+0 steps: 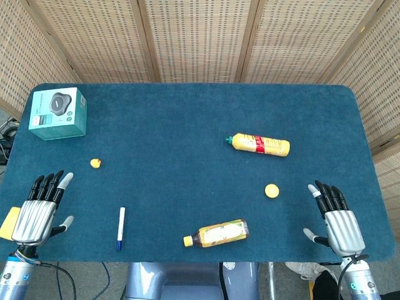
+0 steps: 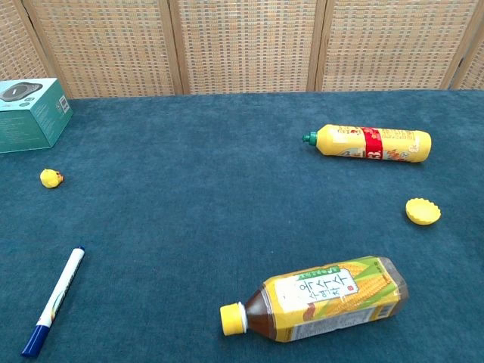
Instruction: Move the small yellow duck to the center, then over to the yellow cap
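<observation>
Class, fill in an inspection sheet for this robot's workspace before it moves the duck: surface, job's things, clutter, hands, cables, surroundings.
Surface: table covered in dark blue cloth, flat.
Job's things: small yellow duck on the robot's left side, below the boxed item; yellow cap lying on the right side, apart from both bottles.
Clutter: teal box at the far left corner; yellow squeeze bottle lying on its side; corn tea bottle lying near the front edge; marker with blue cap.
Hands: left hand and right hand both empty, fingers spread, at the front corners.
Cables: cables below the left arm, off the table.
Surroundings: woven screen panels behind the table.
</observation>
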Tool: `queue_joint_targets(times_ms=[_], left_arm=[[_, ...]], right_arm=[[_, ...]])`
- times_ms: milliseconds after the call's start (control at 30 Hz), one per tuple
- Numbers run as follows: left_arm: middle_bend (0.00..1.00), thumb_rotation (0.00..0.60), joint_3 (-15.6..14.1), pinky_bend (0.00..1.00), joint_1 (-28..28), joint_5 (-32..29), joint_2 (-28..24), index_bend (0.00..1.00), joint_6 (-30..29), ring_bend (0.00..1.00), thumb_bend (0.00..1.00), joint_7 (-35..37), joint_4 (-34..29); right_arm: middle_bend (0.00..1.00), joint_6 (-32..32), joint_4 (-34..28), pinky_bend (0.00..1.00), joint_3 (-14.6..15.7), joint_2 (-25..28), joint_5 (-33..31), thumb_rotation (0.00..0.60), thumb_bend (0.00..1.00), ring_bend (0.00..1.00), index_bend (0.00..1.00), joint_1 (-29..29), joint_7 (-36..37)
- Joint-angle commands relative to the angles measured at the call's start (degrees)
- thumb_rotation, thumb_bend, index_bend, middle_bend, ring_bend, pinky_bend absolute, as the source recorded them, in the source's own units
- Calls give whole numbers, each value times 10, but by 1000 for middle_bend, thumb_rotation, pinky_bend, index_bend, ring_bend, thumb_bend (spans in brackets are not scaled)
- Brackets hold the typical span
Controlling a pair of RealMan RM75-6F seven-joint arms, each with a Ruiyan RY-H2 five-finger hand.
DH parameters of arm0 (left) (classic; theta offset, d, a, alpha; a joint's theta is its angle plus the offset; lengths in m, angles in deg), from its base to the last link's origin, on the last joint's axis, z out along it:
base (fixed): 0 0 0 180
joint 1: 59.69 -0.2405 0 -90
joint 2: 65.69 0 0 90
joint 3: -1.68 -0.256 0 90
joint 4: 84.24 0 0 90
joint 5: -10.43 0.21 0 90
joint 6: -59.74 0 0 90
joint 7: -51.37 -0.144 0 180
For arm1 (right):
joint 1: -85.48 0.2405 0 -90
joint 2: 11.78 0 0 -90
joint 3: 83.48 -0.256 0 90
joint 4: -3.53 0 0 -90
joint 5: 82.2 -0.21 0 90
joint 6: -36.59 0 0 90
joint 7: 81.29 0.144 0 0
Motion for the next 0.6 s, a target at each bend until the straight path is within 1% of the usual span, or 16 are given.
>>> queue_joint_targets(times_ms=[33, 600], left_arm=[[0, 600, -1, 0, 0, 0, 0, 0, 1, 0, 238, -1, 0], [0, 600, 3, 0, 2, -4, 0, 0, 3, 0, 239, 8, 3]], right_arm=[[0, 1, 0, 0, -1, 1, 0, 600, 84, 0, 9, -1, 2], [0, -5, 0, 0, -3, -1, -7, 600, 84, 0, 12, 1, -3]])
